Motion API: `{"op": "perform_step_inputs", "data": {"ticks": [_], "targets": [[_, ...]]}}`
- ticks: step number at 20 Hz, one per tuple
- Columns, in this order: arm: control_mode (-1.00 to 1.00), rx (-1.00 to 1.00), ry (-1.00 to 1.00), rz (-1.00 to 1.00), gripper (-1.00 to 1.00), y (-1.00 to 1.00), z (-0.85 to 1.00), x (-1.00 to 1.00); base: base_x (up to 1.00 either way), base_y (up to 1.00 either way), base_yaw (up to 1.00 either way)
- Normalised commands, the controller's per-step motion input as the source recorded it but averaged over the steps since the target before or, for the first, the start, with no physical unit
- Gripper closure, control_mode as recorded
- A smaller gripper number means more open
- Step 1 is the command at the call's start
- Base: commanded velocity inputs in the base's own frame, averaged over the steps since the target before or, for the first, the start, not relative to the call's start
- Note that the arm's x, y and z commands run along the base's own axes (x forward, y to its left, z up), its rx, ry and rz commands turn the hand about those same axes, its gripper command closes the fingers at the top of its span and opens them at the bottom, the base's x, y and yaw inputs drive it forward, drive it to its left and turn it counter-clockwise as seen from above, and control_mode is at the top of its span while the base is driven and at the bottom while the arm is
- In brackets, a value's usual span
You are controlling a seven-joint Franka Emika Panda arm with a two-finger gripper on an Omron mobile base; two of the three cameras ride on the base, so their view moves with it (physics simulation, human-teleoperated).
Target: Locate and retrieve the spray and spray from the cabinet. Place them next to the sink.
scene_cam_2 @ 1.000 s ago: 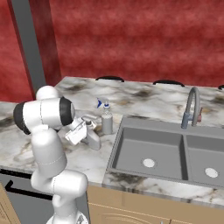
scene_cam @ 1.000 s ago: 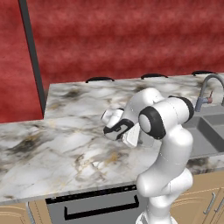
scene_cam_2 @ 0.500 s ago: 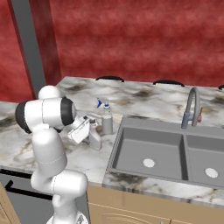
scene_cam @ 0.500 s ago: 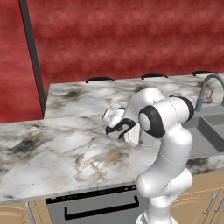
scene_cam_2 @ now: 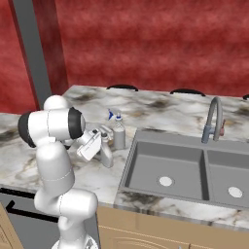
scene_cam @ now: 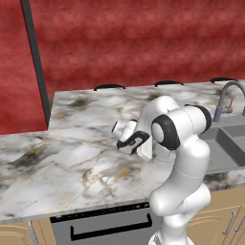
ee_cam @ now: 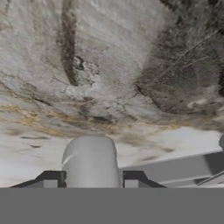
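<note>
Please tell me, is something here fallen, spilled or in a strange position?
Nothing stands out. One spray bottle stands upright on the marble counter beside the sink. The tool is closed on the second bottle, just left of it. No spill is visible.

Grey spray bottle [scene_cam_2: 105,153] held, blue-tipped spray [scene_cam_2: 118,132] upright

Counter [scene_cam_2: 160,109] marbled white, grey and tan veins; wall [scene_cam_2: 155,44] mottled deep red; sink [scene_cam_2: 165,163] flat grey; bottle [scene_cam_2: 118,135] pale grey, blue-tipped nozzle; held bottle [ee_cam: 89,162] pale grey.
</note>
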Motion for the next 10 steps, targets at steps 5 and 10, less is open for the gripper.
{"op": "perform_step_inputs", "data": {"ticks": [5, 10], "targets": [[-1.00, 0.03, 0.00, 0.03, 1.00, 0.00, -0.10, 0.00, 0.00, 0.00, 0.00], [-1.00, 0.02, 0.00, 0.02, -1.00, 0.00, -0.08, 0.00, 0.00, 0.00, 0.00]]}}
